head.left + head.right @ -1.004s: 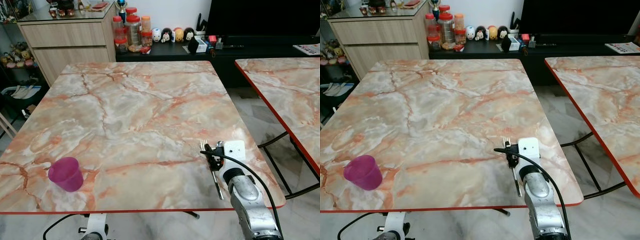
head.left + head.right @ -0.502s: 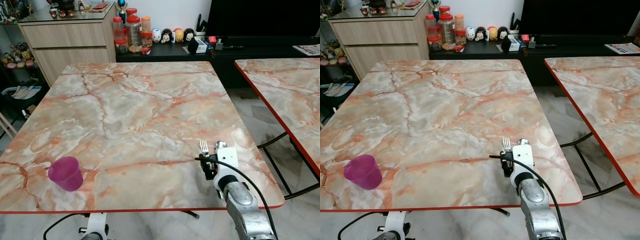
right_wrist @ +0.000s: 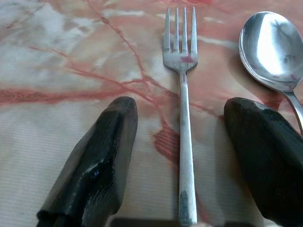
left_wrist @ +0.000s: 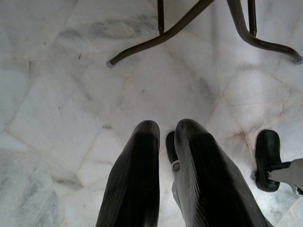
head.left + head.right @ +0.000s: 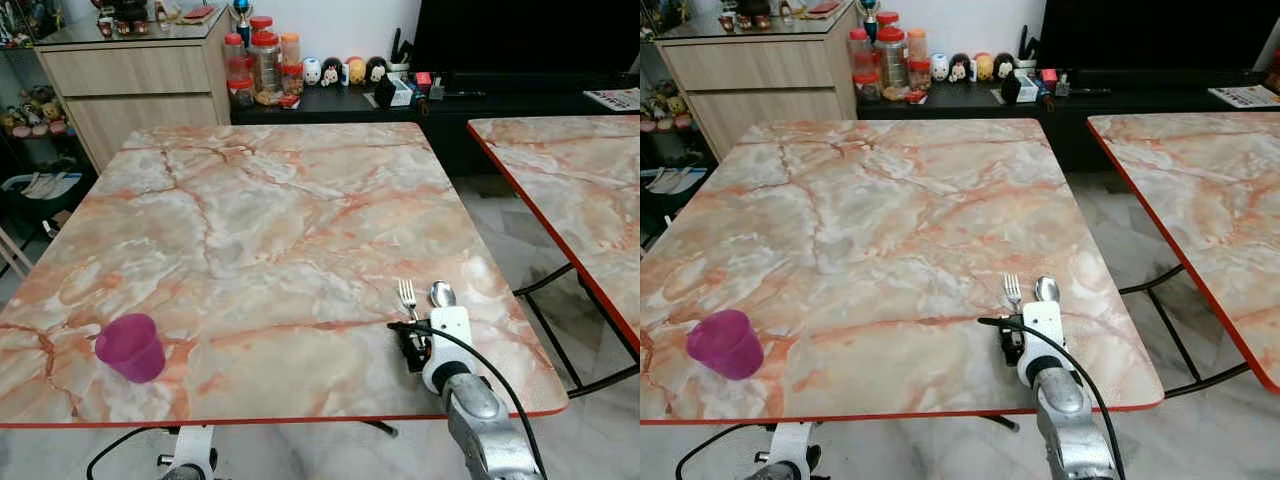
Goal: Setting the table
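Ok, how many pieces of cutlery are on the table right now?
2: a fork lying between the open right gripper's fingers, and a spoon beside it on its right, both near the table's front right corner.

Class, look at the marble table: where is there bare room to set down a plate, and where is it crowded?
Bare: the marble table from the purple cup across to the fork. Crowded: the near right corner, where fork, spoon and open right gripper sit together.

Fork (image 5: 407,294) lies left of spoon (image 5: 442,293) on table (image 5: 260,220).
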